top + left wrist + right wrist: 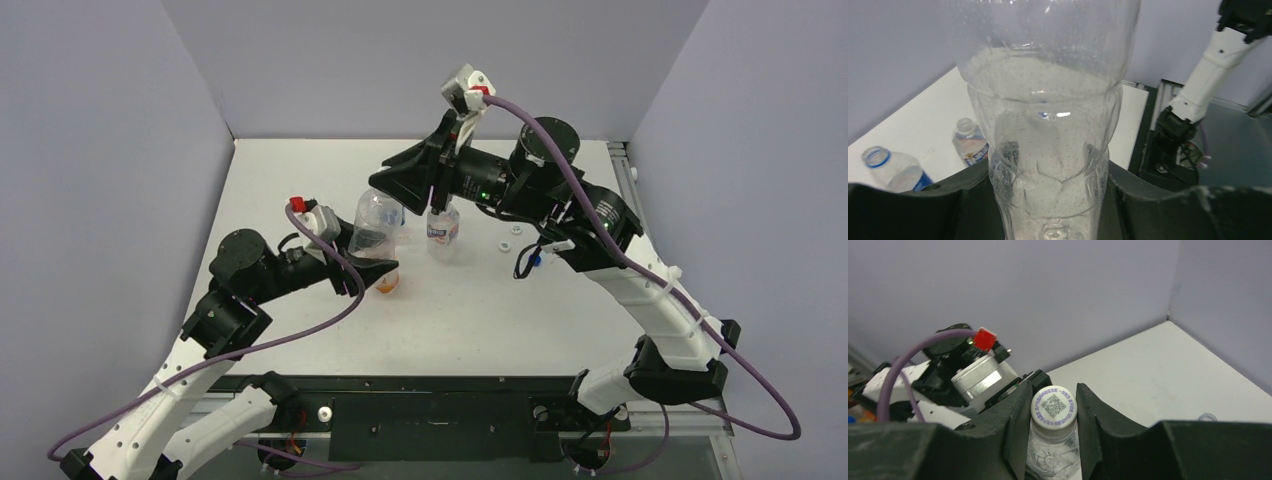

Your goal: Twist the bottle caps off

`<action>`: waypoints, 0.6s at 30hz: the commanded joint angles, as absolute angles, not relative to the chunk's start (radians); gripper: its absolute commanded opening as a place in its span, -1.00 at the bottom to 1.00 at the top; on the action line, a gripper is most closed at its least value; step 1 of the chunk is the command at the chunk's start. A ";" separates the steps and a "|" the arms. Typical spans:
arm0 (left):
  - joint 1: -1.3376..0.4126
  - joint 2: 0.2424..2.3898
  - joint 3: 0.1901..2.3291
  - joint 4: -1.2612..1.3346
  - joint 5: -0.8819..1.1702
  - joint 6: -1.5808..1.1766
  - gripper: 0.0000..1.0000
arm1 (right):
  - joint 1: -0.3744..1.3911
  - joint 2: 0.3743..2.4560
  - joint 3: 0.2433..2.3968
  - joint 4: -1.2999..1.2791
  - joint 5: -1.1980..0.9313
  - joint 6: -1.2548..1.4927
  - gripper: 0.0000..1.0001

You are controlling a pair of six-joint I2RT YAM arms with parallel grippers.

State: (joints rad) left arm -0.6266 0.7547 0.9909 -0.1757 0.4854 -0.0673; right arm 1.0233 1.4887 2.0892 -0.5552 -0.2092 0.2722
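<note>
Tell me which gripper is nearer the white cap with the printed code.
Right. The right gripper is shut on the white cap, a finger on each side. The left gripper is away to its left, clamping the plain clear bottle.

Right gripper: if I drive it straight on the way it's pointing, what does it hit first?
The right gripper points down, shut on the white cap of the short labelled bottle. Pushing on would likely press that cap and bottle into the table.
</note>
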 commanded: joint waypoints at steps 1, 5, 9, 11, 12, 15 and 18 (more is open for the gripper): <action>-0.629 0.746 1.048 -0.025 0.750 -0.224 -1.00 | 0.969 1.403 1.995 -0.447 -0.679 0.242 -1.00; -0.629 0.760 1.063 0.002 0.905 -0.295 -1.00 | 0.959 1.363 1.961 -0.415 -0.839 0.213 -1.00; -0.629 0.770 1.065 0.015 0.971 -0.300 -1.00 | 0.936 1.340 1.933 -0.420 -0.891 0.193 -1.00; -0.629 0.771 1.063 0.005 0.966 -0.284 -1.00 | 0.922 1.329 1.922 -0.430 -0.831 0.188 -0.57; -0.628 0.770 1.059 -0.016 0.955 -0.257 -1.00 | 0.919 1.317 1.917 -0.431 -0.791 0.187 0.06; -0.629 0.764 1.053 -0.084 0.806 -0.161 -1.00 | 0.921 1.287 1.882 -0.390 -0.406 0.237 0.56; -0.630 0.760 1.028 -0.120 0.663 -0.033 -1.00 | 0.930 1.296 1.882 -0.388 -0.169 0.300 0.61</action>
